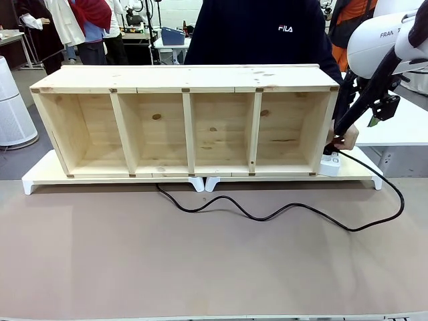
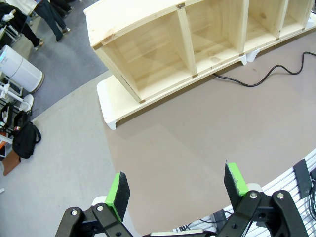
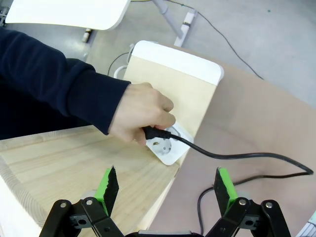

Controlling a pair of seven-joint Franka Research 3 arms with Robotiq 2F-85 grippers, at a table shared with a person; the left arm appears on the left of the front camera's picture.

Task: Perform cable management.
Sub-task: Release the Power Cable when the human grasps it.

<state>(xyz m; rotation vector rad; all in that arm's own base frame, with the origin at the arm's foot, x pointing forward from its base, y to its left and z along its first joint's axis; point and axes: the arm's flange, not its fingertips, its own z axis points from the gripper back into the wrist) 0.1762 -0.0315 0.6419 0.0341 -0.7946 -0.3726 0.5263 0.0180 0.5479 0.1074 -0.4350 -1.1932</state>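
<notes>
1. Right wrist view: person's hand (image 3: pixel 140 116) holds the cable (image 3: pixel 237 156) plug at the power strip (image 3: pixel 167 143), 12 o'clock of right gripper (image 3: pixel 167 186), fingers spread, empty.
2. Left gripper (image 2: pixel 177 190) spread, empty.
3. Cable loose on the table (image 1: pixel 200 267), 6 o'clock of the shelf (image 1: pixel 187 80); tidying likely not started.

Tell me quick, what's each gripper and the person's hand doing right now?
Left gripper: open, empty.
Right gripper: open, empty.
Person's hand: holding the cable's plug at the power strip.
</notes>
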